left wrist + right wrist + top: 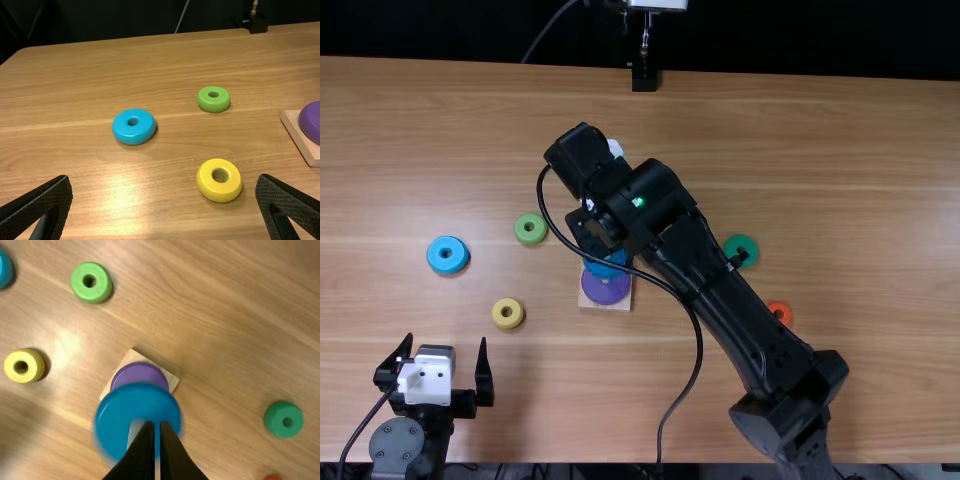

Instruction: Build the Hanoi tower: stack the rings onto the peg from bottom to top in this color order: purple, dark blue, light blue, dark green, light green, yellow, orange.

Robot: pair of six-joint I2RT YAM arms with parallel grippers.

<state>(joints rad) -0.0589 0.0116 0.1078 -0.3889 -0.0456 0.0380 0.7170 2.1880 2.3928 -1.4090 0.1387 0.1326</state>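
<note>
My right gripper is over the peg base. In the right wrist view the right gripper is shut on the dark blue ring, which overlaps the purple ring on the base; the height between them is unclear. The left gripper stands open at the near left; in its wrist view the left gripper has nothing between its fingers. Left of the base lie the light blue ring, light green ring and yellow ring. Right of it are the dark green ring and orange ring.
The right arm stretches diagonally from the near right across the table, passing close to the dark green and orange rings. A cable loops beside that arm. At the far edge stands a black mount.
</note>
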